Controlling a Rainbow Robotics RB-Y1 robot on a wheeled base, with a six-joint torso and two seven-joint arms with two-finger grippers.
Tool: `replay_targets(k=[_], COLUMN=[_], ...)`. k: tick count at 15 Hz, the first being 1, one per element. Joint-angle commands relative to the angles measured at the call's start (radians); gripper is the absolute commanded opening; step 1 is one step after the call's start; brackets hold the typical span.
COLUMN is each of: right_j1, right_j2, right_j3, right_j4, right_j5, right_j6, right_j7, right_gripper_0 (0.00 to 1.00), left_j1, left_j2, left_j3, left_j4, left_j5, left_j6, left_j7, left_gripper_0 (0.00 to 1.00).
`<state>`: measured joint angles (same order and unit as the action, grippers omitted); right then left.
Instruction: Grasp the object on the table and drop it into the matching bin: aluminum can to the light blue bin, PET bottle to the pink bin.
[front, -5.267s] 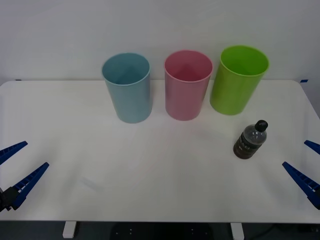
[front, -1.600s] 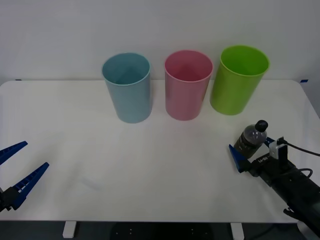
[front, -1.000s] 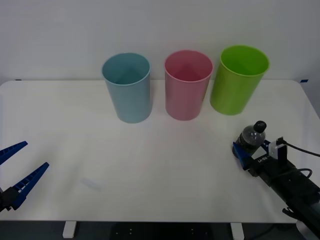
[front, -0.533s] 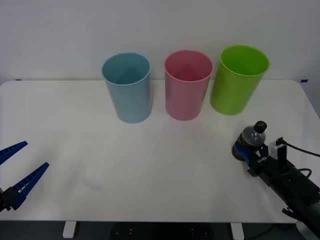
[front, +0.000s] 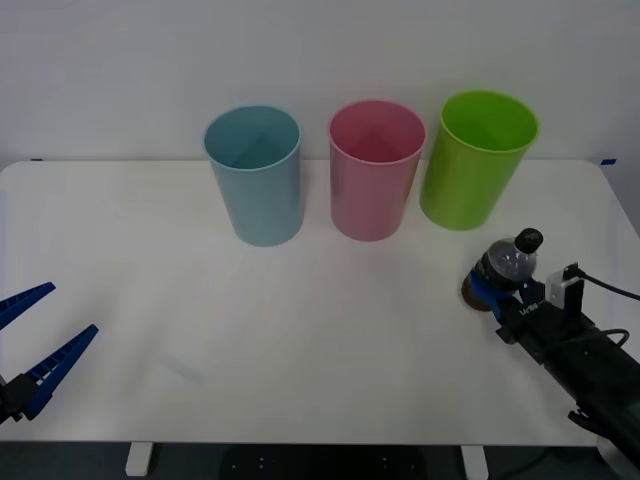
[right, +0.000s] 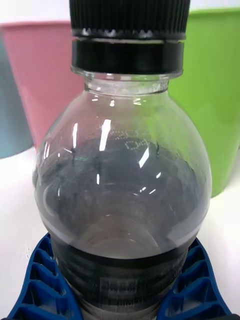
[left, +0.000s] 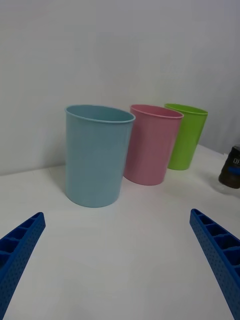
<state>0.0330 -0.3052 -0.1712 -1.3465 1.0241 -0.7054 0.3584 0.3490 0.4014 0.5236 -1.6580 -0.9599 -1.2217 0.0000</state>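
Our right gripper has closed its 2 blue fingers on the PET bottle and tipped it just off the table, right of the pink bin, ready to carry.

The right gripper has come in from the counter's right edge, where it sat spread wide at the start, and closed its blue fingers round the lower body of the bottle. The bottle stood upright by the green bin; now it leans, its black cap tipped toward the right and sitting a little higher than before. Its base looks to have come partly off the counter, though the fingers hide the contact
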Motion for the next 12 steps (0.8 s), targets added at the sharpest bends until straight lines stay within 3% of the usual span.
replay_targets(k=[1,3,12], right_j1=[0.027,0.033,0.025], right_j2=[-0.002,-0.008,-0.089], right_j3=[0.007,0.009,0.032], right_j4=[-0.091,-0.155,-0.408], right_j5=[0.017,0.051,0.054], right_j6=[0.009,0.010,0.010], right_j7=[-0.101,-0.188,-0.555], right_gripper_0=[0.00,0.00,0.00], left_j1=[0.000,0.000,0.000], left_j2=[0.000,0.000,0.000], left_j3=[0.000,0.000,0.000], left_j4=[0.000,0.000,0.000], left_j5=[0.000,0.000,0.000], left_j6=[0.000,0.000,0.000], left_j7=[0.000,0.000,0.000], left_gripper_0=[1.00,1.00,1.00])
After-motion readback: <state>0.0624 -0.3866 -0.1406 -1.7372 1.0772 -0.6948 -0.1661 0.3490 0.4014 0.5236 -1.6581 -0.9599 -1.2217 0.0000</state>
